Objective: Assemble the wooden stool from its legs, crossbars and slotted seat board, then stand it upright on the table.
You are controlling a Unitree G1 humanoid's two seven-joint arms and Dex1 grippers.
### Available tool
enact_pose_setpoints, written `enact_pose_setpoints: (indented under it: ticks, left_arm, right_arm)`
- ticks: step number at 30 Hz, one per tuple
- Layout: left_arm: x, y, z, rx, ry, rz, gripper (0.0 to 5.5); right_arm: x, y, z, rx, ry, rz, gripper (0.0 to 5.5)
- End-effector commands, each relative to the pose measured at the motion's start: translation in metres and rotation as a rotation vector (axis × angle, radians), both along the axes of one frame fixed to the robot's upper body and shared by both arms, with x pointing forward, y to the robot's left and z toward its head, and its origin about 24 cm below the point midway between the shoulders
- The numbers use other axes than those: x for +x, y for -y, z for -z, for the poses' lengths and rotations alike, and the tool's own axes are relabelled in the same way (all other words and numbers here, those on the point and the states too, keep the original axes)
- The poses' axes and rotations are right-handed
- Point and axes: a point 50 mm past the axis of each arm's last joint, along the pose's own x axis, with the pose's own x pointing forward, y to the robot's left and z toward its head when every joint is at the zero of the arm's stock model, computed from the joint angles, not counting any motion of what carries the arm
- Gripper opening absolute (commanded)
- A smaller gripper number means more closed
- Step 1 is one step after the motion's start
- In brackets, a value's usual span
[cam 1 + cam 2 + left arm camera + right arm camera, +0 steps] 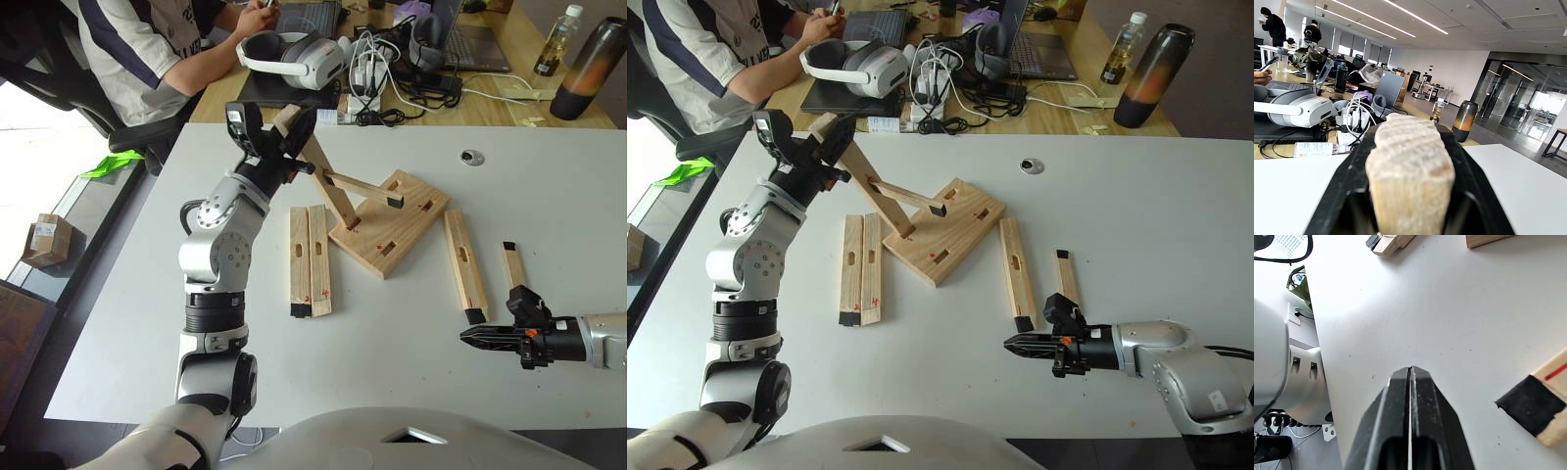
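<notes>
The slotted seat board (pixel 404 231) lies flat mid-table. One wooden leg (pixel 338 203) stands tilted in its near-left slot, and a black-tipped crossbar (pixel 367 190) sticks out of that leg over the board. My left gripper (pixel 282 135) is shut on the leg's upper end (pixel 1410 166). Two more legs (pixel 309 259) lie side by side left of the board. A further leg (pixel 465 264) and a short crossbar (pixel 511 262) lie to its right. My right gripper (pixel 464 337) is shut and empty, low over the table just in front of that leg's black end (pixel 1533 405).
A cable grommet (pixel 472 157) is set in the white table at the back right. Behind it a wooden desk holds a headset (pixel 289 51), tangled cables (pixel 377 64), a laptop and two bottles (pixel 588 69). A seated person is at the far left.
</notes>
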Motion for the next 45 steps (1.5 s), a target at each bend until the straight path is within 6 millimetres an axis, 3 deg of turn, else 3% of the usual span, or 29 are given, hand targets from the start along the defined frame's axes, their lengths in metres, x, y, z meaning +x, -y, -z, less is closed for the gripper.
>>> enact_pose_setpoints:
  ticks: [1,8,13,17,20,24,29,32,34,36,39,42,45]
  left_arm:
    - [-0.004,0.007,0.007,0.028,-0.037,0.099,1.02]
    - [-0.005,0.005,0.019,0.122,-0.096,0.087,1.02]
    - [-0.019,0.022,0.043,0.279,-0.113,0.092,1.02]
    - [-0.021,0.028,0.048,0.206,-0.163,0.021,1.03]
    - [-0.02,0.03,0.028,0.109,-0.072,-0.001,1.02]
    - [-0.017,0.022,-0.002,0.012,0.087,-0.089,1.72]
    - [-0.028,0.023,-0.042,-0.035,0.242,-0.089,2.31]
    - [-0.034,-0.007,-0.059,-0.051,0.256,-0.271,2.31]
    - [-0.038,-0.049,-0.045,0.069,0.11,-0.497,2.31]
    - [-0.059,-0.063,-0.001,0.269,-0.154,-0.408,2.62]
    - [-0.1,-0.075,0.049,0.365,-0.491,-0.262,2.81]
    - [-0.125,-0.077,0.067,0.356,-0.718,-0.077,3.23]
    - [-0.128,-0.074,0.064,0.424,-0.77,-0.011,3.61]
  right_arm:
    - [0.004,0.001,-0.002,-0.015,0.018,0.005,0.0]
    - [0.006,-0.001,-0.001,-0.013,0.036,0.014,0.0]
    - [0.009,0.001,0.0,-0.02,0.054,0.024,0.0]
    - [0.013,0.004,0.003,-0.016,0.066,0.04,0.0]
    - [0.014,0.006,0.005,-0.016,0.072,0.052,0.0]
    - [0.013,0.005,0.01,-0.014,0.078,0.058,0.0]
    - [0.014,0.006,0.013,-0.02,0.097,0.079,0.0]
    - [0.014,0.007,0.013,-0.03,0.114,0.096,0.0]
    - [0.008,0.01,0.013,-0.034,0.113,0.117,0.0]
    - [-0.004,0.012,0.016,-0.037,0.099,0.155,0.0]
    - [-0.017,0.011,0.017,-0.038,0.091,0.198,0.0]
    - [-0.025,0.008,0.018,-0.054,0.101,0.231,0.0]
    - [-0.03,0.001,0.017,-0.047,0.112,0.248,0.0]
